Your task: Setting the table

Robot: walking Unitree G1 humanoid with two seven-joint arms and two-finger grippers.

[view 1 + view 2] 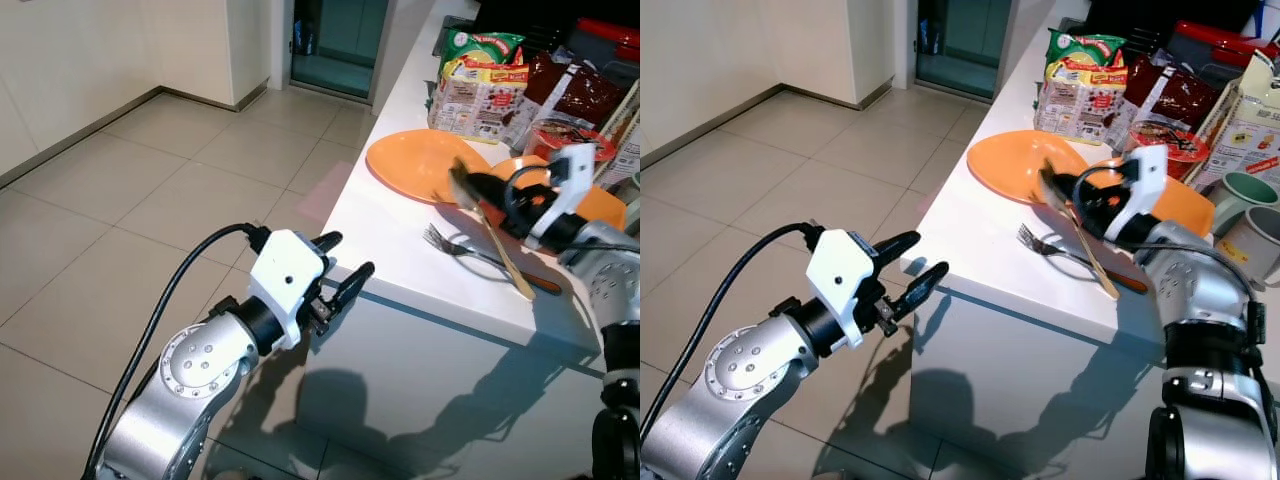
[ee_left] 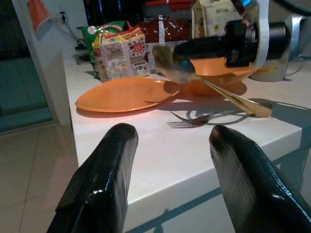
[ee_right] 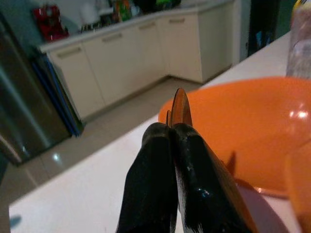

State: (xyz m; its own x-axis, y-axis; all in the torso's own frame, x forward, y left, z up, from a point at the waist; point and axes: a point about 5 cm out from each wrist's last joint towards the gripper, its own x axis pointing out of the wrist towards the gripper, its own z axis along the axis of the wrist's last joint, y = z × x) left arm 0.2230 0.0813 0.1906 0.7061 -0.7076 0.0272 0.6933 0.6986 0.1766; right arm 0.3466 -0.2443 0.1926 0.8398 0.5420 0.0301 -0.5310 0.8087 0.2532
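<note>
While clamped in right gripper (image 1: 478, 190), gold spoon (image 1: 505, 255) angled above fork (image 1: 447, 245); left gripper (image 1: 341, 268) wide, short of worktop (image 1: 400, 255).

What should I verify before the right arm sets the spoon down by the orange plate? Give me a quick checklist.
1. Grip on the spoon: ok. The right gripper is shut on it, near the bowl end, with the handle hanging down over the counter.
2. Landing spot: ok. Bare white counter lies in front of the orange plate.
3. Fork: ok. It lies flat on the counter, under the spoon handle; avoid dropping onto it.
4. Orange bowl: cannot tell the clearance; it sits close behind the right gripper.
5. Left gripper: ok. Open, off the counter's edge, out of the way.
6. Spoon tip contact with the counter: cannot tell.
</note>
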